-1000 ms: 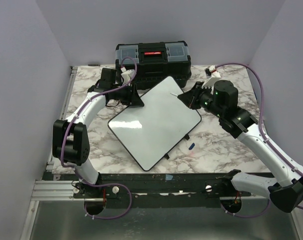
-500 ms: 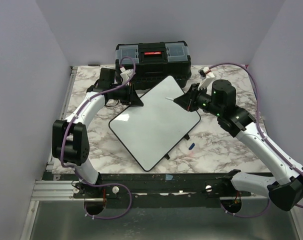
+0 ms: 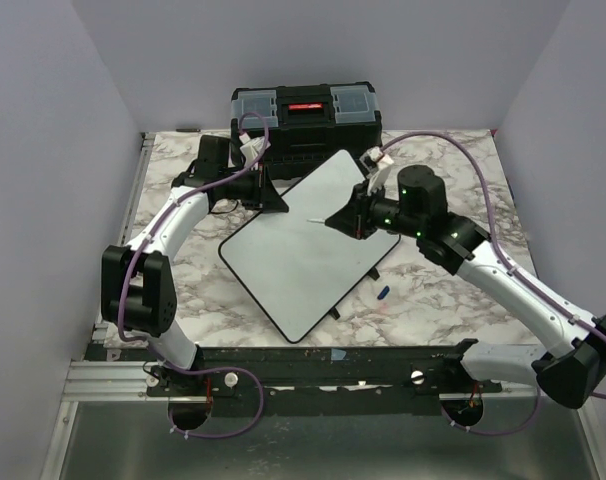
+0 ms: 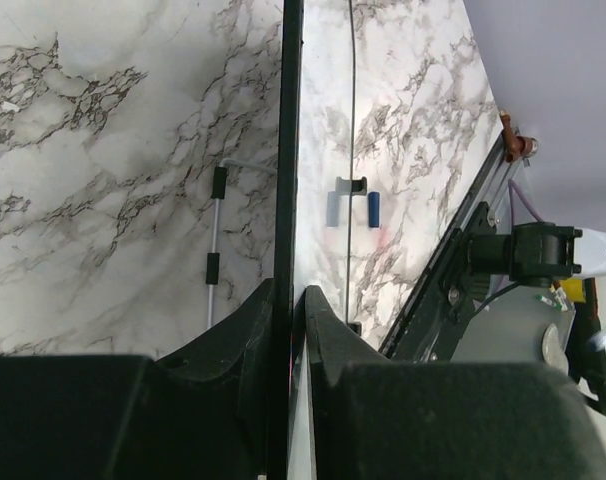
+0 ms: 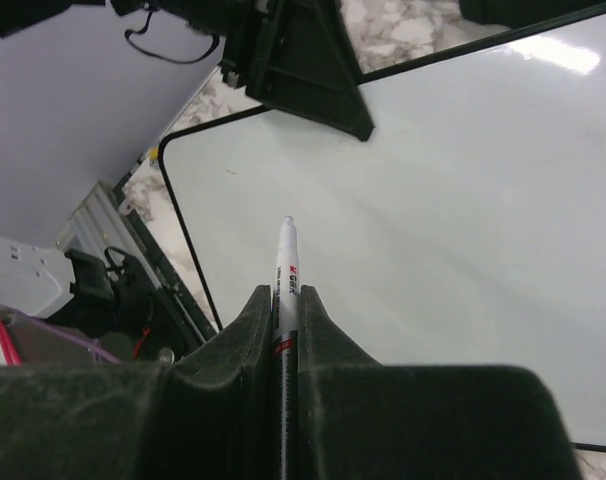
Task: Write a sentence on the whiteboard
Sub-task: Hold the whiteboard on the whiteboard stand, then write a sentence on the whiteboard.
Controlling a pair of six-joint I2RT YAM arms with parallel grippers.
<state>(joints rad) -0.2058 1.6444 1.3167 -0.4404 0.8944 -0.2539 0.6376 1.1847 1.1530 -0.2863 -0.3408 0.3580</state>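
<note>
White marker [image 5: 286,262] is sitting pinched in the right hand [image 3: 345,220], its long axis pointing ahead at the unmarked whiteboard [image 3: 293,270] lying just beyond the tip; the left hand [image 3: 269,198] is clamping the board's edge.

Lab cell: plain walls [image 3: 43,150], alu rail [image 3: 103,378], marble-look tabletop [image 3: 423,300].

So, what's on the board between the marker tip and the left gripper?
Nothing: the right wrist view shows bare white board from the marker tip to the left gripper.
</note>
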